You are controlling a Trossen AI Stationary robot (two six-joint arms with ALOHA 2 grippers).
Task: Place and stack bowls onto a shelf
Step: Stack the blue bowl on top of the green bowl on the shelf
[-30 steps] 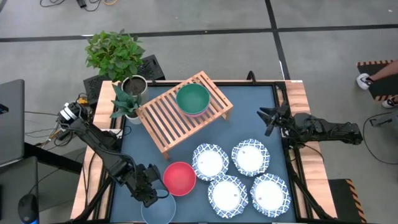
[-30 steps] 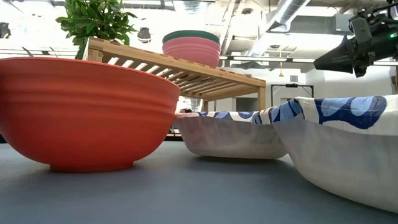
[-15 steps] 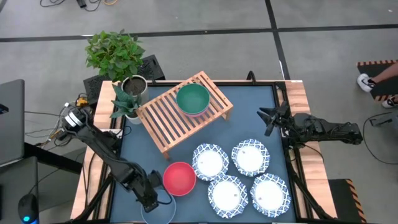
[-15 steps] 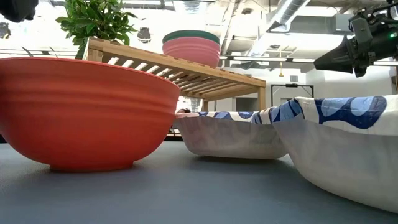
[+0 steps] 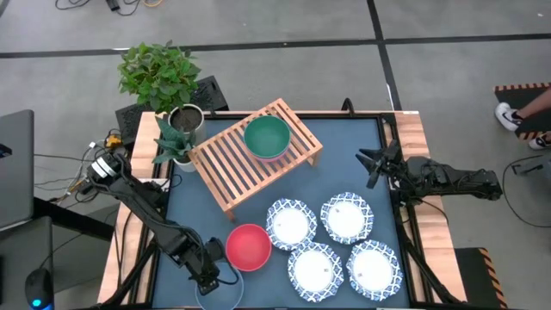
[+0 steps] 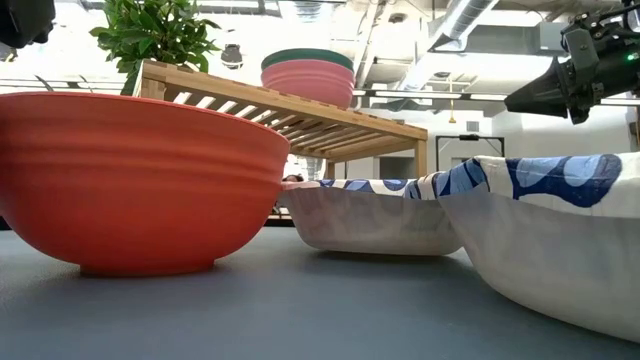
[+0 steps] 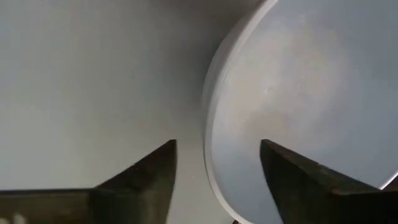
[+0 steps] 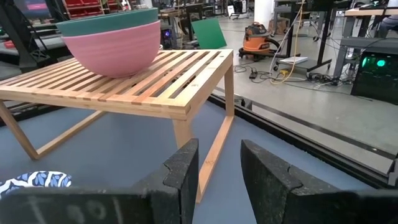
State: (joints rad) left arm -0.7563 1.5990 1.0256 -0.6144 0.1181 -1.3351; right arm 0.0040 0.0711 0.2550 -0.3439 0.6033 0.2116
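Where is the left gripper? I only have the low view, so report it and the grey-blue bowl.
Observer: The left gripper is at the table's left corner at the bottom of the high view, at the grey-blue bowl, which sits beside the red bowl.
Operator: Give me its jaws.
Observer: Open, straddling the bowl's rim: one finger outside, the other inside.
Operator: Count the white dishes.
Observer: Four white dishes with blue patterned rims, clustered to the right of the red bowl, none on the shelf.
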